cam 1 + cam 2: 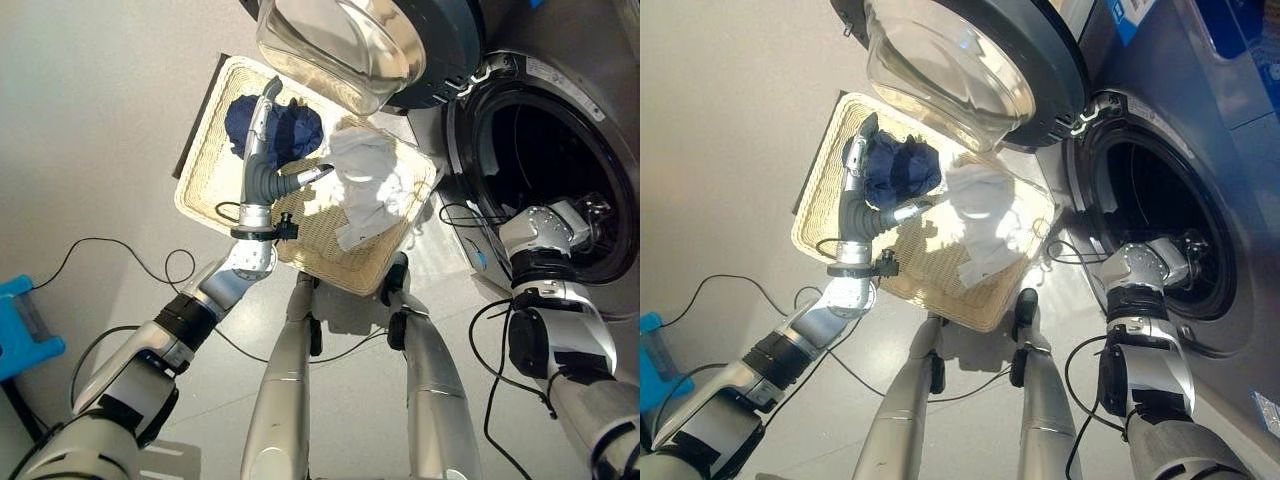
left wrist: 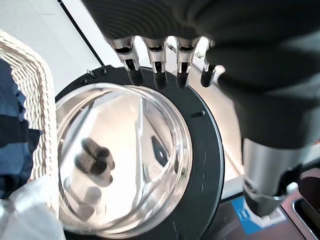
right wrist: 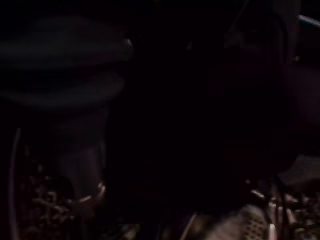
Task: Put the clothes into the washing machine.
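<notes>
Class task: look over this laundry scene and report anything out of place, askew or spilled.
Nothing spilled. The white garment and dark blue garment lie inside the wicker basket; a white corner drapes toward its rim. The washer door stands open.

Cream woven basket (image 1: 205, 170) — dark blue striped garment (image 1: 290, 128), white garment (image 1: 365, 180) — dark grey washer door (image 1: 1060, 70).

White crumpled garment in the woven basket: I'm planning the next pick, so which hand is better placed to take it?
Left. The left hand hangs open over the woven basket beside the white crumpled garment; the right hand is inside the drum.
</notes>
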